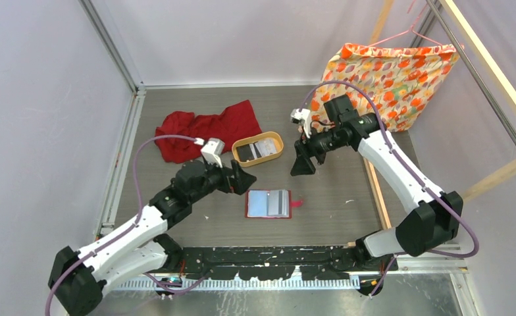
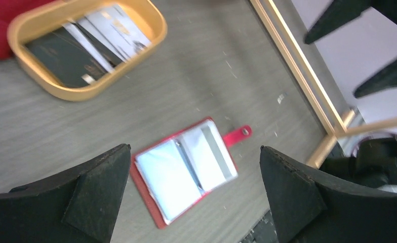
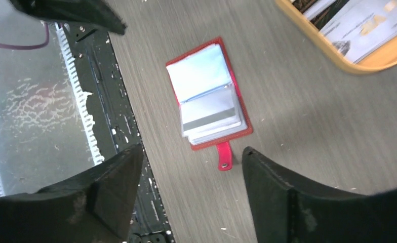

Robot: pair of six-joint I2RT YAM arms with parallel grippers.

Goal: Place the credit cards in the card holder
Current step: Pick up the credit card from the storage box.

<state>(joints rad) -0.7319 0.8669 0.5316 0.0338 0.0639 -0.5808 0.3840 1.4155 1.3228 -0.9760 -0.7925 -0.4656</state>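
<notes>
Cards first: the credit cards (image 2: 110,30) lie in an oval tan tray (image 2: 85,92) on the worktop, just past the tip of the left tool (image 1: 241,178) and to the inner side of the right tool (image 1: 303,164). The red card holder (image 1: 268,203) lies unfolded and flat below both tools (snap tab sticking out toward the right tool's side), with a grey-striped card showing in its tab-side pocket. Both tools hang above the worktop, fingers spread apart, nothing between them.

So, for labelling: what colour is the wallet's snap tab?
The snap tab is pinkish red; right wrist view.
</notes>
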